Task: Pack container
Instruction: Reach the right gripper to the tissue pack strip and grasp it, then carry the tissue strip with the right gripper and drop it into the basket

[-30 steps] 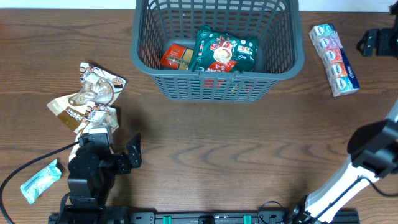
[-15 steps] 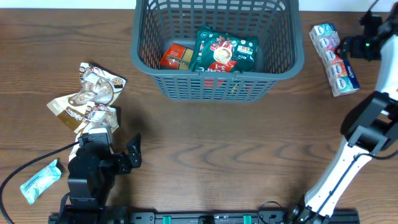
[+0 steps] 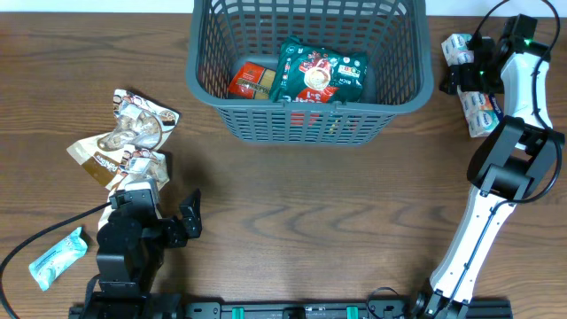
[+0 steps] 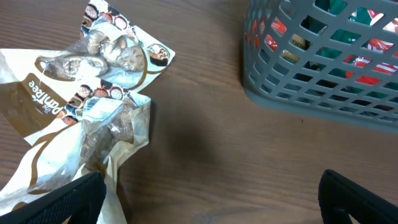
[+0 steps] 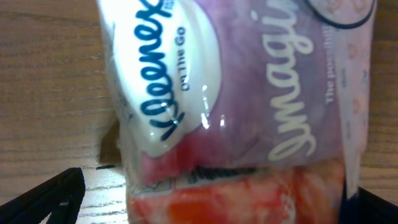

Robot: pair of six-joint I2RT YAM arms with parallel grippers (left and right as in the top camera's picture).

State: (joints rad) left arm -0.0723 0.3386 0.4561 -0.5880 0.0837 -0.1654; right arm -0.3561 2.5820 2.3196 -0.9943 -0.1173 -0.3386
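Overhead, a dark brown wood-grain table (image 3: 310,199) holds a large dark grey plastic basket (image 3: 306,120) at the middle of its far edge. The basket is rectangular, with a thick rim and slotted lattice sides. Inside it lies a glossy green snack packet (image 3: 319,71), with a flatter red packet (image 3: 251,81) just beside it on the left. More red shows through the front slots.

On the left of the table lie crinkled brown-and-white foil snack bags (image 3: 124,137), overlapping one another. A small teal wrapper (image 3: 58,255) lies near the front left corner.

The left gripper (image 3: 182,223) sits low near the front edge, just beside the crinkled bags. In the left wrist view its black fingers are spread wide with nothing between them, and one corner of the basket shows top right.

At the far right, just beside the basket, the right gripper (image 3: 467,75) is over a shiny plastic-wrapped pack of tissues (image 3: 481,113). Close up, its fingers stand apart on either side of the pack; whether they touch it cannot be told.
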